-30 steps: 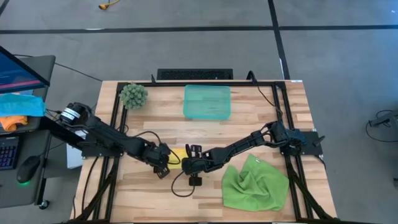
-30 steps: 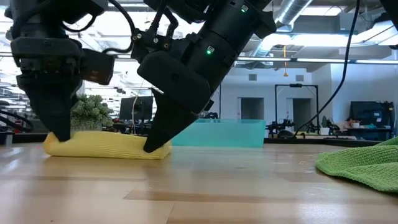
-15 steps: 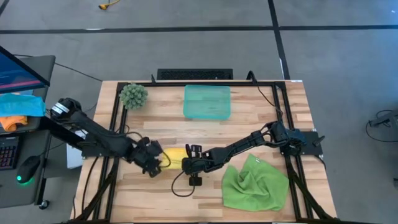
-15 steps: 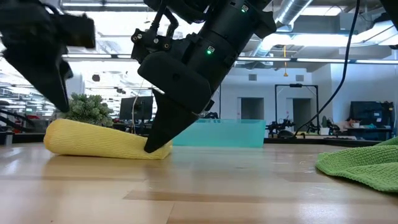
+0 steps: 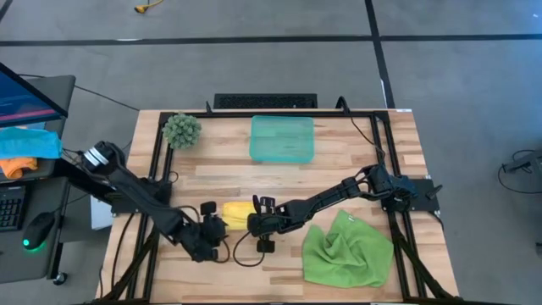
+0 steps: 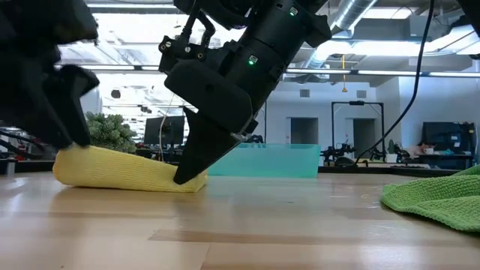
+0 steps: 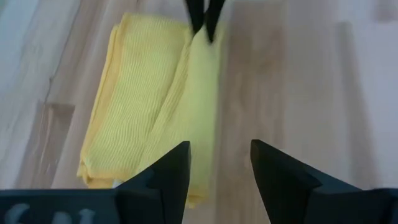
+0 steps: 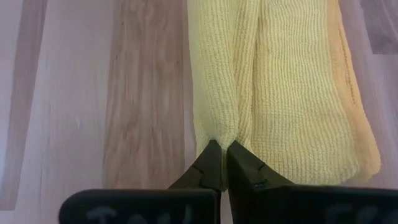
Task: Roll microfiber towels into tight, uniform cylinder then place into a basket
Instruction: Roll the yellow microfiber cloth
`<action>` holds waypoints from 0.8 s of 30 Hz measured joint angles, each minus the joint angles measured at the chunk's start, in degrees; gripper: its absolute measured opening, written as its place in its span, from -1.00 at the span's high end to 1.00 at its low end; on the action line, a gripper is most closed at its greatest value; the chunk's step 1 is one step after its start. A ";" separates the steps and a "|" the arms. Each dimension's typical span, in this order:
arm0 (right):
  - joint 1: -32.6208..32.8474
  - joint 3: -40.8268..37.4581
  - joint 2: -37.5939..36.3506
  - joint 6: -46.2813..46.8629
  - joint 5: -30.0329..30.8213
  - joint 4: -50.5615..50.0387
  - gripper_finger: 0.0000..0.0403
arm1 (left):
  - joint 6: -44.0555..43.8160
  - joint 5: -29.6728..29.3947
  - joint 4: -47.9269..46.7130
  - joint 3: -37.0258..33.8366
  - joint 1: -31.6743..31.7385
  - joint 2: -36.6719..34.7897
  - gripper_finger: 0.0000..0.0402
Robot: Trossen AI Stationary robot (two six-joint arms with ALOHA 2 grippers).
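Yellow towel (image 5: 238, 213) lies folded mid-desk, not yet rolled, its right end pinched by the right pincer (image 5: 257, 218), the left pincer (image 5: 212, 230) spread beside its other end; next, keep rolling it up

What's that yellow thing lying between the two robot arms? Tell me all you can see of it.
It is a yellow towel, a soft cloth with a fine ribbed weave, folded into a flat, layered rectangle with one long edge turned over. It lies on the wooden table, towards the front and a little left of the middle, well short of the teal basket. The right hand is shut, pinching one end. The left hand is open near the other end, not gripping it.
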 joint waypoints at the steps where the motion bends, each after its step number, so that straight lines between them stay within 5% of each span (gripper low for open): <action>1: 0.00 0.00 0.00 0.00 0.00 0.00 0.87 | -0.32 -0.11 -0.13 0.00 0.16 0.79 0.19; 24: 0.39 0.02 0.02 0.00 0.17 0.38 0.77 | -15.31 8.59 -3.21 0.28 6.73 6.77 0.19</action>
